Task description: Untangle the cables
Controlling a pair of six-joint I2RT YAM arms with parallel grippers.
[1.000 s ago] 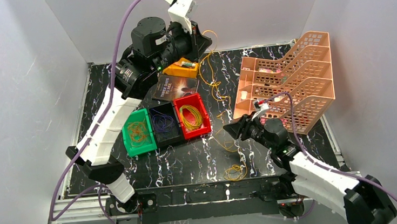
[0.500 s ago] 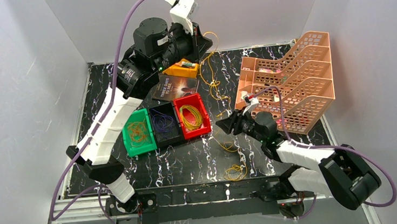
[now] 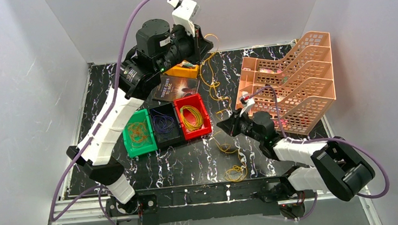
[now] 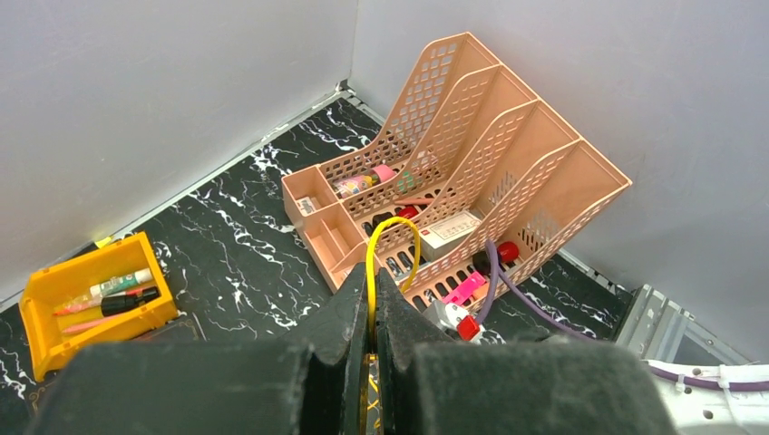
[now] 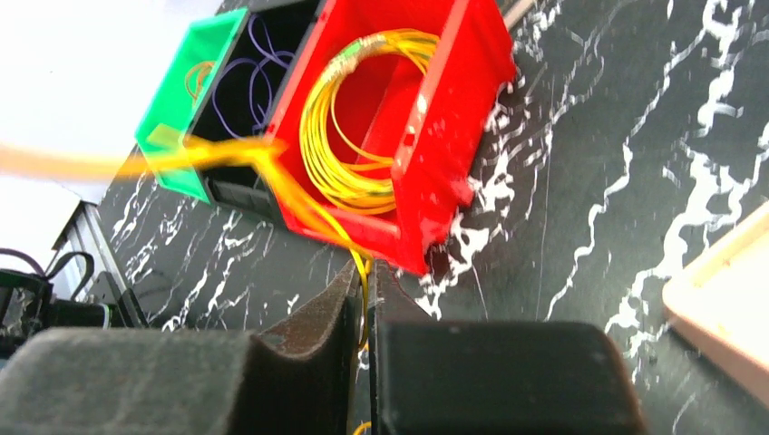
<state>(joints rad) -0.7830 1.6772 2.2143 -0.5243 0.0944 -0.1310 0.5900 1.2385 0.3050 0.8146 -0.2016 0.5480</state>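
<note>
Hanging from the left gripper, a yellow cable is clamped in its closed jaws; another yellow strand is pinched between the jaws of the right gripper.

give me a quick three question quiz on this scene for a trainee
1. True or false: the red bin holds a yellow coil.
2. The middle bin of the three joined ones is: A white, B black, C blue.
3. In the left wrist view, what do the left jaws pinch?
Key: 1 true; 2 B; 3 a yellow cable.
</note>
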